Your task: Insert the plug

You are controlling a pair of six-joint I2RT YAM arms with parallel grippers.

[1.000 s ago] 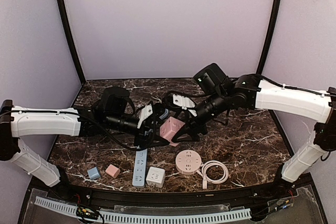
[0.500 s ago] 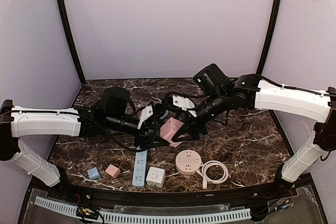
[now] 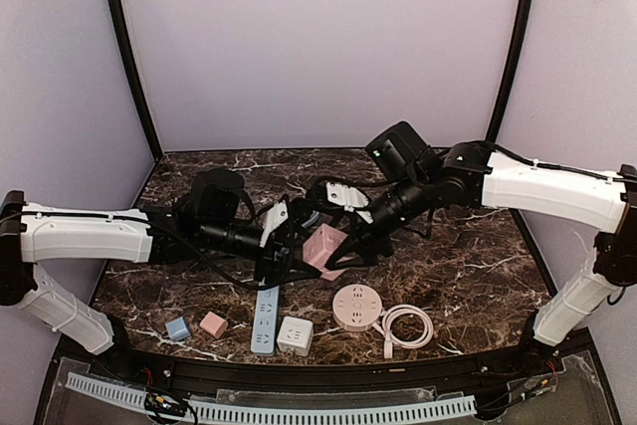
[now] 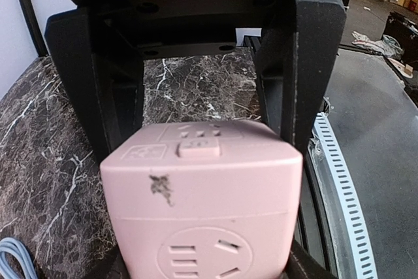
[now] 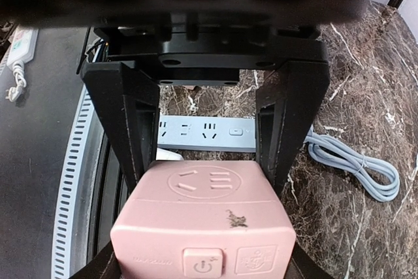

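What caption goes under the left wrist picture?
Left gripper holds a pink cube socket, marble table behind.

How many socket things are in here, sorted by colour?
Pink: 3 (pink cube, round socket, pink block)
Blue: 2 (strip, blue block)
White: 1 (white cube)
Total: 6

Cube socket (image 3: 325,248) sitting between left gripper (image 4: 202,207), right gripper (image 5: 204,207); power strip (image 3: 266,318) lying before it; round socket (image 3: 357,306) lying rightward.
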